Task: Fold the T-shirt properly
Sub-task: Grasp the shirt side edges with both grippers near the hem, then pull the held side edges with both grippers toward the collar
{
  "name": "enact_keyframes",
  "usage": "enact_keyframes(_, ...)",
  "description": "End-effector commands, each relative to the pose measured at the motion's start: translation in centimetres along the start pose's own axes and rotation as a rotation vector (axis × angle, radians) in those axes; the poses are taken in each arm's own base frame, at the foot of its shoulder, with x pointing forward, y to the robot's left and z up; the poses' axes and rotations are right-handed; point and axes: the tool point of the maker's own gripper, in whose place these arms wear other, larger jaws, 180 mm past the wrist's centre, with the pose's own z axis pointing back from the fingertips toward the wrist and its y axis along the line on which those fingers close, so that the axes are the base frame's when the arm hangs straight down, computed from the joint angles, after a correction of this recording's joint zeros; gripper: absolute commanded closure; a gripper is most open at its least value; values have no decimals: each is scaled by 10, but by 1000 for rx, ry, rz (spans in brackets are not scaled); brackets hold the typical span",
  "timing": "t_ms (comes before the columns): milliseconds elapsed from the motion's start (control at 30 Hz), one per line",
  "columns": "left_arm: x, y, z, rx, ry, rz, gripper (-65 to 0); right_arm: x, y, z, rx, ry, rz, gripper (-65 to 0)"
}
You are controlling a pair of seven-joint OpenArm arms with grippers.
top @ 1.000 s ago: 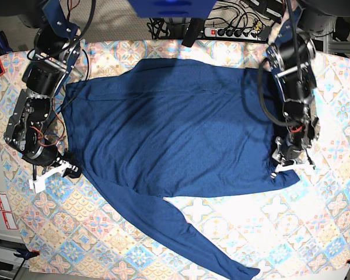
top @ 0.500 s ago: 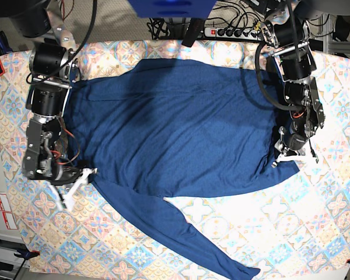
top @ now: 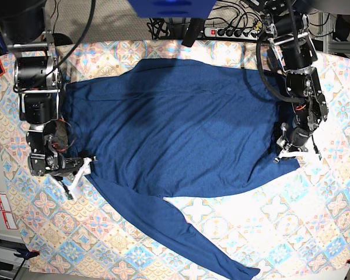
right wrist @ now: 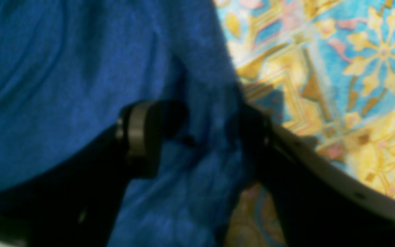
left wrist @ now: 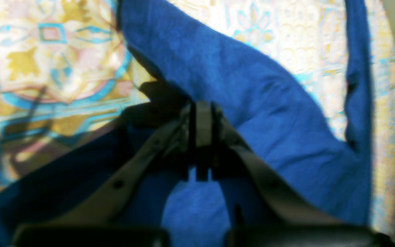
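Note:
The navy T-shirt (top: 181, 122) lies spread flat across the patterned table, one long sleeve (top: 192, 239) trailing toward the front edge. At its right-hand hem my left gripper (top: 291, 154) is shut on a pinch of the cloth. The left wrist view shows the left gripper (left wrist: 202, 113) with jaws together and the T-shirt fabric (left wrist: 269, 113) rising in a fold around them. My right gripper (top: 79, 174) is at the shirt's left edge, where the sleeve begins. In the right wrist view the right gripper (right wrist: 197, 137) is open, its fingers astride the edge of the T-shirt (right wrist: 63, 68).
The patterned tablecloth (top: 303, 233) shows bare to the front right of the shirt. A power strip (top: 236, 32) with cables lies behind the table's back edge. Red-and-white labels (top: 0, 210) sit off the table's left side.
My right arm has come down at the shirt's edge, its jaws opening wider. The left gripper has stayed shut and drawn the hem slightly back.

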Motion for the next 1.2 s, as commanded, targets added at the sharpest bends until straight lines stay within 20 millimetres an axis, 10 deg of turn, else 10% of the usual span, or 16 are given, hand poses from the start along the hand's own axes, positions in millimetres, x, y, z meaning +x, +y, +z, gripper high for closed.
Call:
enact_keyframes(0,18,-11,3,-40,-44,12,0,24,-14,8,-19,-63,-4,-340)
enact_keyframes(600,16,-10,3,-46,-41,24,0,5,-26,-7,-22,-185,-98,-326)
enact_keyframes(933,14,-8,4,-42,-37,25,0,5,-26,-7,-23,-183,-101,0)
enact_keyframes(1167,11,-6,4,-37,-32,25,0,34,-31,8,-35,-258,-62,-5)
